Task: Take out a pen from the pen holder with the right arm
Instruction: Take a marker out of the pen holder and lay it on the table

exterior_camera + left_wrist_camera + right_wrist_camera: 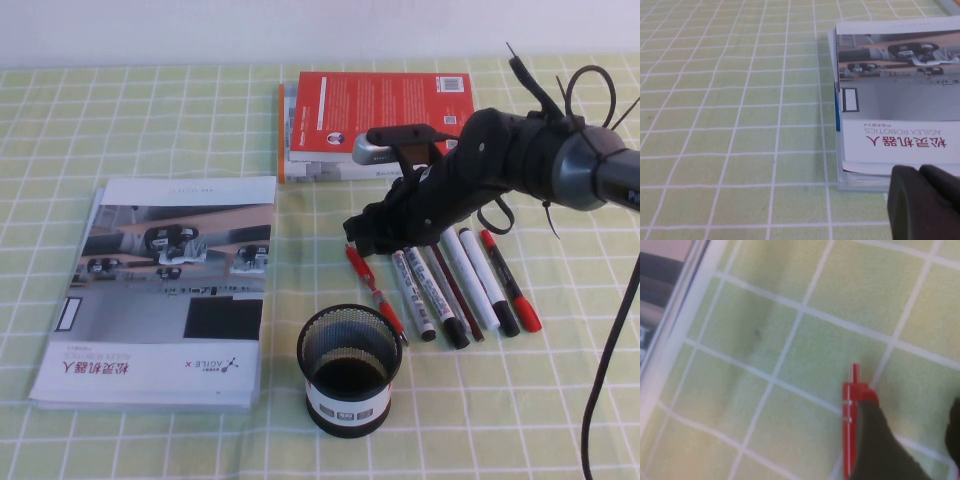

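One slim red pen (375, 290) flat | R gripper (358, 240) over its end, parted | L gripper (921, 180) by glossy booklet (895, 100)

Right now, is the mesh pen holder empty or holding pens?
Empty: the high view shows only dark bottom inside the upright pen holder. Right gripper is over the leftmost red pen; left gripper by the booklet.

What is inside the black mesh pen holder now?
No pen shows inside the pen holder, only its dark floor. Its near inner wall is hidden. The right gripper, open, is at the red pen; the left gripper is by the booklet.
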